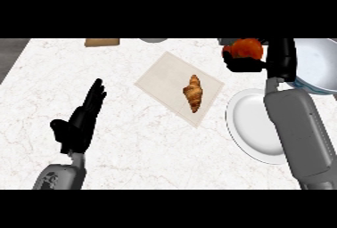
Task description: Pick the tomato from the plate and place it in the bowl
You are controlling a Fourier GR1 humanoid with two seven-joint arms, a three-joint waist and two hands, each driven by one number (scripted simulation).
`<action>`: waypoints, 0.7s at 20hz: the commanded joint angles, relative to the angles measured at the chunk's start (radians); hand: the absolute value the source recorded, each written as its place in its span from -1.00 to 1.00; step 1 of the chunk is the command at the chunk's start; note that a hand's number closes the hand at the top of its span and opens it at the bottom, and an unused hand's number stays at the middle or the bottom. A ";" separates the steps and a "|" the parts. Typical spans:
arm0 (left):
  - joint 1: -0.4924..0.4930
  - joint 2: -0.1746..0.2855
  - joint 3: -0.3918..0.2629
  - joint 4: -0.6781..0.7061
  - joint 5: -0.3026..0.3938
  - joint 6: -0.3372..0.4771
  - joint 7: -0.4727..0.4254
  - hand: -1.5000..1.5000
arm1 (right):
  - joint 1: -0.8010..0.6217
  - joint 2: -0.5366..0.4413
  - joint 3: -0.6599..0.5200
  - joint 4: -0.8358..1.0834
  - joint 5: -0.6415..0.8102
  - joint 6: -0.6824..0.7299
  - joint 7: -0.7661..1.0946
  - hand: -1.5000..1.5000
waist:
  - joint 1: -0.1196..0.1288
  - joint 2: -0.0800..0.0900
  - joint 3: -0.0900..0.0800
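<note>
Currently mid-carry: the tomato (247,48) sits in the right robot hand (245,65) at about 1 o'clock in the head view. It is off the white plate (247,120) and near the 9 o'clock side of the bowl (320,62), not in the bowl yet. The fingers of the right robot hand curl up round the tomato from below and are clamped on it, hiding the lower part of the fruit.

To do this step well, probably carry toward 3 o'clock until the tomato is over the bowl's hollow rather than its rim. Keep it high enough to clear the wall, lower it, then open the fingers. Letting go too near the rim could send it rolling onto the bench (132,147).

At 8 o'clock the left robot hand (82,120) rests with fingers straight and apart, holding nothing. At centre a croissant (193,92) lies on a pale board (164,75), apart from the carry path.
</note>
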 commanded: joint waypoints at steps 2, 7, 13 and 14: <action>-0.020 0.025 0.018 -0.046 0.016 -0.023 0.045 0.00 | -0.125 -0.067 0.017 -0.102 0.134 0.071 0.326 1.00 | 0.008 0.006 0.003; -0.007 -0.015 0.008 -0.001 -0.004 -0.007 -0.010 0.00 | -0.291 -0.115 -0.060 0.005 0.142 0.132 0.400 1.00 | 0.024 0.015 0.003; -0.029 -0.008 0.007 0.010 -0.012 -0.036 0.005 0.00 | -0.380 -0.174 -0.121 0.145 0.151 0.133 0.381 1.00 | 0.028 0.017 0.004; -0.017 0.020 0.021 -0.108 0.010 -0.038 0.094 0.00 | -0.368 -0.234 -0.154 0.127 0.111 0.186 0.358 1.00 | 0.030 0.014 0.004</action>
